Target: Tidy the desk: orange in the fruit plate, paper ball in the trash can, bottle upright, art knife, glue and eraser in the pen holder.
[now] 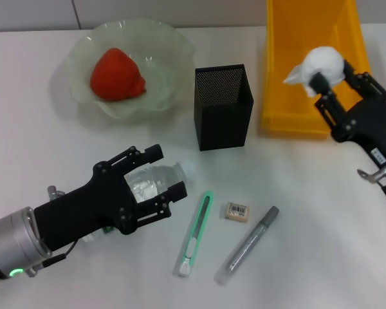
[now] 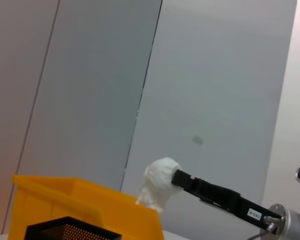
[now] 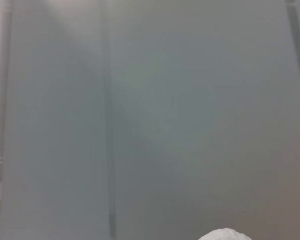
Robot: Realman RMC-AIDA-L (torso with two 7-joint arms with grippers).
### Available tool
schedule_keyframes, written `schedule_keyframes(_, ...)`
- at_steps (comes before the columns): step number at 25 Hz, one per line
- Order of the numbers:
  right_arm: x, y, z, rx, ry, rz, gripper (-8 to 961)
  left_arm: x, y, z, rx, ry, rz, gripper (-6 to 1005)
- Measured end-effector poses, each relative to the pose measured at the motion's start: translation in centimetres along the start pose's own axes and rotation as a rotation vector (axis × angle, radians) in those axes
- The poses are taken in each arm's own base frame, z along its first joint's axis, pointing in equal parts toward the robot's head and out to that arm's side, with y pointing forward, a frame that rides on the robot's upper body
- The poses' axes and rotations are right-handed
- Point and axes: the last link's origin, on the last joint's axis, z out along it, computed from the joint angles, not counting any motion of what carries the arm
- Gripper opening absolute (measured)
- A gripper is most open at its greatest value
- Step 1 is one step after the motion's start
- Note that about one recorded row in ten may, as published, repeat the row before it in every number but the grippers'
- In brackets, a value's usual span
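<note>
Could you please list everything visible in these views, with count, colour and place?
Fruit: one, red-orange, in the plate.
Plate: one, pale green, far left.
Pen holder: one, black mesh, centre.
Bin: one, yellow, far right.
Paper ball: one, white, held over the bin.
Bottle: one, clear, lying near left.
Knife: one, green-white, near centre.
Eraser: one, beige, beside the knife.
Glue stick: one, grey, right of the knife.
Left gripper: around the bottle.
Right gripper: holding the paper ball.
</note>
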Motion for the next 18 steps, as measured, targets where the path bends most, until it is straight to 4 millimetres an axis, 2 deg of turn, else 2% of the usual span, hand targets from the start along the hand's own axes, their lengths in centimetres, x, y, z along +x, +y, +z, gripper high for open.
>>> schedule_keyframes(9, 0.5, -1.9, 1.1, 0.096, 0.046, 0.017, 563, -0.2, 0.0, -0.1, 0.011, -0.004, -0.003, 812)
schedule_keyframes(18, 0.3, -2.5, 2.2, 0.099, 0.058, -0.003, 604, -0.3, 0.1, -0.1, 0.003, -0.006, -0.005, 811)
